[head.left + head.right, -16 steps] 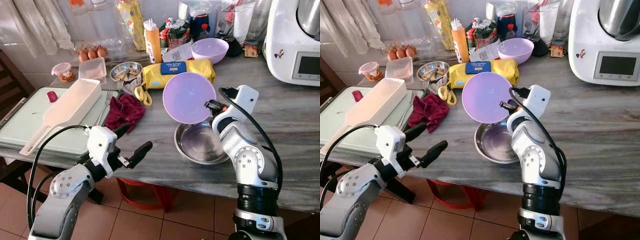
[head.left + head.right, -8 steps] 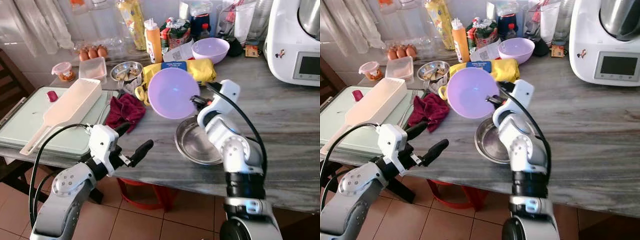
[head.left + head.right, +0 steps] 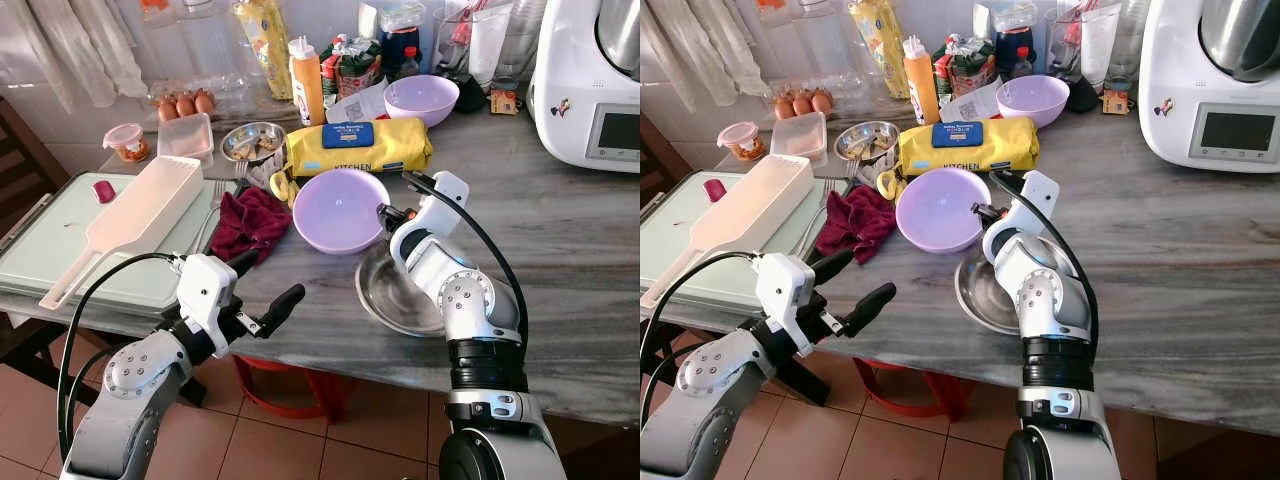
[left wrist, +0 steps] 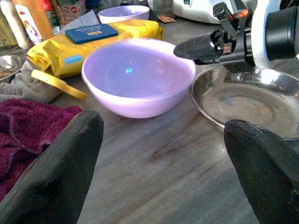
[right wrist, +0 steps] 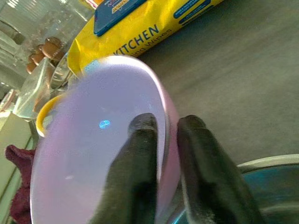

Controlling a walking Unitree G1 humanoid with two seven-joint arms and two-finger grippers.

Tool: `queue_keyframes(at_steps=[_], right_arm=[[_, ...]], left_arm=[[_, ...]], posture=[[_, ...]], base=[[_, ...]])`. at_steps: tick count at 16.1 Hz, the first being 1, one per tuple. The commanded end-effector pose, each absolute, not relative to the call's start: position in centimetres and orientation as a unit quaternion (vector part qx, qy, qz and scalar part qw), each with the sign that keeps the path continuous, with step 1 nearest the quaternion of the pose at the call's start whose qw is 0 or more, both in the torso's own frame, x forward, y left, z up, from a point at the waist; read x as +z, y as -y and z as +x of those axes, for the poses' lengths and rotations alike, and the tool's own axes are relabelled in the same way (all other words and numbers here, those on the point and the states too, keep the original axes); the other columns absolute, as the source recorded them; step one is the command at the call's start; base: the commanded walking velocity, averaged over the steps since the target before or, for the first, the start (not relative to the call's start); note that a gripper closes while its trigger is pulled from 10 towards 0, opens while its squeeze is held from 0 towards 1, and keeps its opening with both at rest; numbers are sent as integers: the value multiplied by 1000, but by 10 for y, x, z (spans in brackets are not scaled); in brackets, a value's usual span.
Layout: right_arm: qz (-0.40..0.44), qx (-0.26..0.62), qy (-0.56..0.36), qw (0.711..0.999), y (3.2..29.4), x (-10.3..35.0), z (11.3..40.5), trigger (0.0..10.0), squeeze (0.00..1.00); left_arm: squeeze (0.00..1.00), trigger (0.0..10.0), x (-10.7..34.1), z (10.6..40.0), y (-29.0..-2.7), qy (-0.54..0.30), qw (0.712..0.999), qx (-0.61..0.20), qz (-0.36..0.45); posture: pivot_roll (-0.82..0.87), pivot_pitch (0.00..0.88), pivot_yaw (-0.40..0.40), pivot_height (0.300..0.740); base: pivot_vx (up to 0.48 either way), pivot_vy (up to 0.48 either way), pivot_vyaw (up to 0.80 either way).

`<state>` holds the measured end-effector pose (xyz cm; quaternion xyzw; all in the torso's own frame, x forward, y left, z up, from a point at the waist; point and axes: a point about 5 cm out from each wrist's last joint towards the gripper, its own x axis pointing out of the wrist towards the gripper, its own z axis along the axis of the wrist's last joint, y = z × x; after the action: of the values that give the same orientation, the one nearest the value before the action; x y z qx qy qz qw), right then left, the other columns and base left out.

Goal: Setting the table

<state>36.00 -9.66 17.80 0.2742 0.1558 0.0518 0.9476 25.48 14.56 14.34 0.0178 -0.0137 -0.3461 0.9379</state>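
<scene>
Right tool (image 5: 161, 140) pinching lilac bowl (image 3: 340, 208) rim; bowl has come down from mid-air onto desk (image 3: 590, 250), beside steel dish (image 3: 400, 290), probably seated. Release next. Left tool (image 3: 265, 285) open, idle.

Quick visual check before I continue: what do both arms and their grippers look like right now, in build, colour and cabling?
Both arms are silver, with rounded jointed segments and round bolted joint covers. The left gripper has a white boxy wrist housing and two long black fingers; a black cable loops from it back along the arm. The right gripper has the same white housing, black fingers and a black cable arching over the wrist.
</scene>
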Motion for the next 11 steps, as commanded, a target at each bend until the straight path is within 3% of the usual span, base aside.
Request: queue_keyframes(at_steps=[1, 8, 11], right_arm=[[279, 63, -164, 944, 88, 179, 360, 10000, 1000], [248, 64, -141, 956, 93, 184, 361, 10000, 1000], [138, 74, -52, 986, 99, 204, 354, 10000, 1000]], left_arm=[[0, 10000, 143, 255, -148, 8, 938, -345, 26], [0, 10000, 142, 255, -148, 7, 939, -342, 29], [0, 10000, 144, 257, -148, 13, 941, -337, 27]], posture=[[-107, 100, 110, 740], [-102, 96, 110, 740], [-104, 92, 109, 740]], base=[[0, 0, 0], [0, 0, 0], [0, 0, 0]])
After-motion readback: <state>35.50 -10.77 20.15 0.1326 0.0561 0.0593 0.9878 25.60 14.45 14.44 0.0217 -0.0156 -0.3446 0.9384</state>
